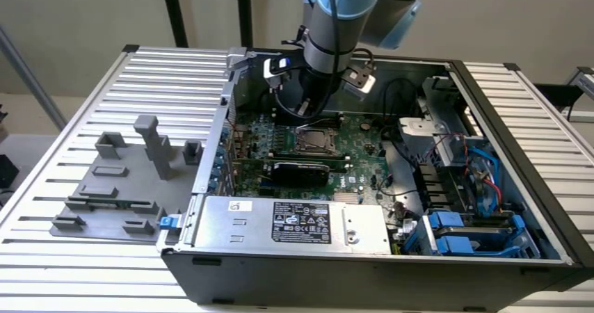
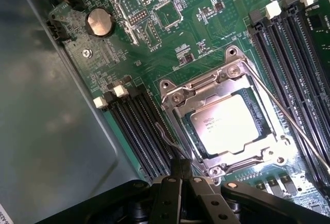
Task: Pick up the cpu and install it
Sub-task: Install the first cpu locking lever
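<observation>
Starts at the exterior view's left with a grey plastic fixture plate [image 1: 139, 181] carrying upright blocks, lying on the ribbed aluminium table [image 1: 74, 271]; moves right to the open black computer case [image 1: 371, 275], with a silver power supply box [image 1: 232, 222] along its near edge and the green motherboard [image 1: 362, 142] behind it; finds the grey-and-blue robot arm [image 1: 330, 28] reaching down over the board's middle; ends at the exterior view's right with blue-cabled drive bays [image 1: 474, 226].

Shows, in the wrist view, the cpu [image 2: 227, 126], a flat square chip with a shiny silver-grey top, lying square inside the bright metal socket frame [image 2: 178, 100] on the motherboard; places the black gripper [image 2: 180, 166] near one corner of that frame, apart from the chip, its fingers pressed together and clasping nothing.

Reads as late in the task: pick-up and placing look done, since the chip sits in the socket and not in the fingers; cannot tell whether the frame is locked down, as a thin wire lever [image 2: 289, 118] runs along one side with its end out of the picture; leaves, at most, that securing.
</observation>
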Robot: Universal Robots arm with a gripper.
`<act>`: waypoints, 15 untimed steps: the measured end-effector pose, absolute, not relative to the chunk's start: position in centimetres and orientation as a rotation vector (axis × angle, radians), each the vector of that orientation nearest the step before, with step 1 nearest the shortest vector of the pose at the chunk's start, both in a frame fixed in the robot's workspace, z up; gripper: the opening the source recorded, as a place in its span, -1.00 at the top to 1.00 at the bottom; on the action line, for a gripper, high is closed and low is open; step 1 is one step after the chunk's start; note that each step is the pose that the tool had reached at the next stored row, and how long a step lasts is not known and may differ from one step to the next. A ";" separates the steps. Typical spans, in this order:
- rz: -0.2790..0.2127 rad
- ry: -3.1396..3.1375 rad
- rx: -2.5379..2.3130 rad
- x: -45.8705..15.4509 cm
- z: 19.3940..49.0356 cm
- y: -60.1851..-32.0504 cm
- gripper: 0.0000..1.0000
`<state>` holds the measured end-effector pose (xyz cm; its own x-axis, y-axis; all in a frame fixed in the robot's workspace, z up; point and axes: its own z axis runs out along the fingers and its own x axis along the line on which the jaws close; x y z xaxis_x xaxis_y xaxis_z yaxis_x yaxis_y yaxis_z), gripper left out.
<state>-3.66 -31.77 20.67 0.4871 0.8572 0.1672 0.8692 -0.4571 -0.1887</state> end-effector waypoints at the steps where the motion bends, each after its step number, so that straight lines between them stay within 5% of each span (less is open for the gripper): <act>1: -0.069 -1.474 -2.486 -3.6 20.7 -31.8 0.79; 15: -0.062 -1.472 -2.484 -2.5 20.7 -32.0 0.79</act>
<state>-2.51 -32.02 20.66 0.4881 0.8572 0.1639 0.8679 -0.4570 -0.1944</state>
